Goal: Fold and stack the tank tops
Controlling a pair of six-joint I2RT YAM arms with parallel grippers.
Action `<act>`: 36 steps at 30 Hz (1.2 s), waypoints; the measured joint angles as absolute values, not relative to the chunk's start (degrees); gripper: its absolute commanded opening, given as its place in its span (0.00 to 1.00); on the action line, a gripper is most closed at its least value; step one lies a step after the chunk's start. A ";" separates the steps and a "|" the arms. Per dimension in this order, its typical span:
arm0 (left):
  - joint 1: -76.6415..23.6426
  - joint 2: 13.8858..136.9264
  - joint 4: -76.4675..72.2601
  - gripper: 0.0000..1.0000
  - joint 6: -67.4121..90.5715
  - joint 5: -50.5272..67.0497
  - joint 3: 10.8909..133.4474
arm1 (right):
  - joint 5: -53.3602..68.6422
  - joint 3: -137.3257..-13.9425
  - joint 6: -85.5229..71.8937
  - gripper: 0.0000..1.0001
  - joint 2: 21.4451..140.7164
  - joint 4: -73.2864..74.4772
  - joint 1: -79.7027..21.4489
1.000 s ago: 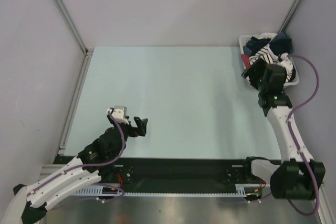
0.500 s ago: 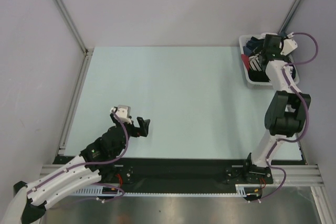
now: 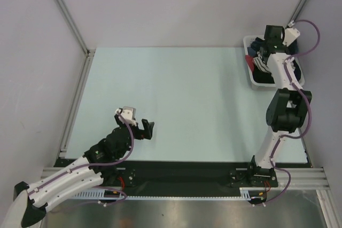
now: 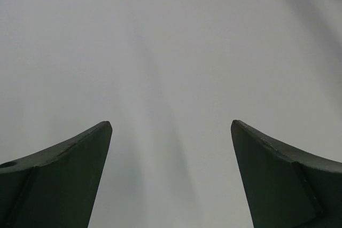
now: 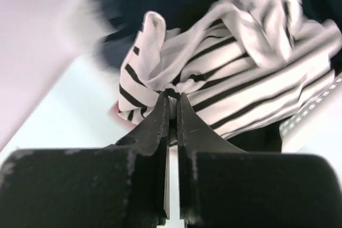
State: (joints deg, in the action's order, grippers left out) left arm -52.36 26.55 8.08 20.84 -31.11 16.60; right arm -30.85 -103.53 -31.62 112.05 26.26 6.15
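Striped tank top (image 5: 251, 73), folds pinched at right gripper (image 5: 171, 95) tips

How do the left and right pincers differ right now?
The left pincer is wide open and holds nothing. The right pincer is shut, pinching a fold of the striped tank top. The left pincer is over bare table near its base, while the right pincer reaches into the white basket at the far right corner. Both have dark fingers.
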 measured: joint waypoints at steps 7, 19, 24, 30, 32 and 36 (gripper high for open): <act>-52.36 26.55 7.99 1.00 20.56 -30.94 16.60 | -23.31 -99.37 -23.99 0.00 87.74 20.60 -9.98; -52.36 22.70 8.32 1.00 20.47 -31.38 16.60 | 8.16 -79.48 -22.20 1.00 69.10 10.37 -13.04; -52.36 22.48 8.38 1.00 20.47 -31.46 16.60 | 10.81 -66.96 -22.46 0.57 74.46 13.08 -11.81; -52.36 24.12 8.34 1.00 20.47 -31.57 16.60 | 13.65 -56.10 -22.09 0.50 76.07 15.75 -14.06; -52.36 24.99 8.32 1.00 20.47 -31.59 16.60 | 13.89 -55.75 -21.06 0.51 76.93 15.66 -18.20; -52.36 25.96 8.29 1.00 20.47 -31.59 16.60 | 13.08 -55.88 -19.18 0.60 80.49 14.79 -27.62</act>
State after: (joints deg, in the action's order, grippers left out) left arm -52.36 25.96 8.29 20.47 -31.59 16.60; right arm 13.08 -55.88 -19.18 80.49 14.79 -27.62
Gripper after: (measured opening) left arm 0.996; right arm 0.541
